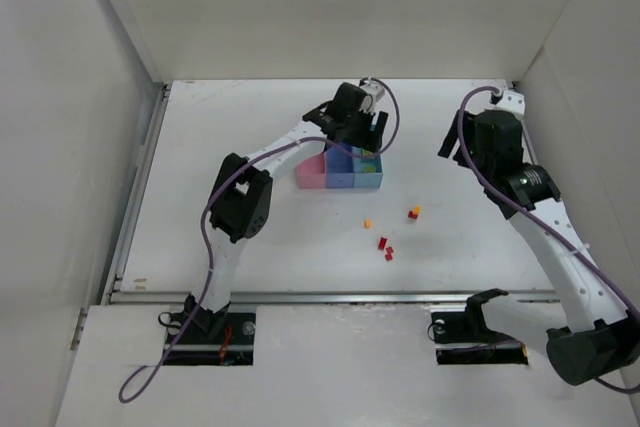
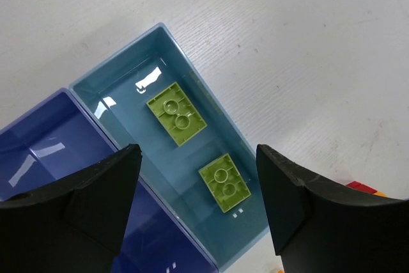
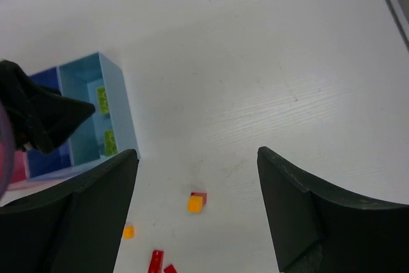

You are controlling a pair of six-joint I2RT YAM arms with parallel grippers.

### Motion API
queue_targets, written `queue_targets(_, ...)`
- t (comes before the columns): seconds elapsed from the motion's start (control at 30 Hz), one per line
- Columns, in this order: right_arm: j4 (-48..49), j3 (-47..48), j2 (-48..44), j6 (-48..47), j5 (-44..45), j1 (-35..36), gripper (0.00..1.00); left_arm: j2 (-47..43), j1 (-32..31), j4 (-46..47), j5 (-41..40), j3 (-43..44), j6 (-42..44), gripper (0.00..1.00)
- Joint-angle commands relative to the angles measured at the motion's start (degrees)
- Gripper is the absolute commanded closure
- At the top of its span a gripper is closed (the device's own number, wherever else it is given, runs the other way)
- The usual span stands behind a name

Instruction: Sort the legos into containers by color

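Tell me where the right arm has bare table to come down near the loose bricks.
Bare: the table between the teal bin and the right arm, and the strip between the red bricks and the near rail. Crowded: over that bin, under the left fingers.

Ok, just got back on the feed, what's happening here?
Lego sorting is partway done. The left arm hovers over the light-blue bin, jaws open and empty; two lime-green bricks lie inside it. The right arm hangs off to the right, jaws open too. Small red bricks and orange bricks are loose on the table.
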Motion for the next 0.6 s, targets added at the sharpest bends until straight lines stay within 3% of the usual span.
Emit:
queue_targets(0.0, -5.7, -0.8, 2.6, -0.8, -3.8, -0.7, 0.20, -8.6, 0.2, 0.3, -0.6, 3.2, 0.7, 0.29)
queue_targets(0.17, -10.3, -4.8, 6.6, -0.3, -11.6, -0.7, 0.29, -16.1, 0.9, 0.3, -2.4, -0.1, 2.9, 0.31)
queue_targets(0.27, -11.0, -6.8, 7.3, 0.4, -13.1, 1.4, 0.37, -20.0, 2.4, -0.2, -5.1, -3.1, 2.9, 0.38)
queue_targets(0.4, -11.0, -7.4, 11.5, 2.3, -13.8, 5.9, 0.37, -23.0, 4.9, -1.5, -5.8, -7.9, 2.9, 0.38)
queue_targets(0.57, -7.8, -10.1, 13.6, 4.8, -14.5, 5.9, 0.35, -25.5, 5.4, -2.2, -6.4, -10.9, 4.7, 0.38)
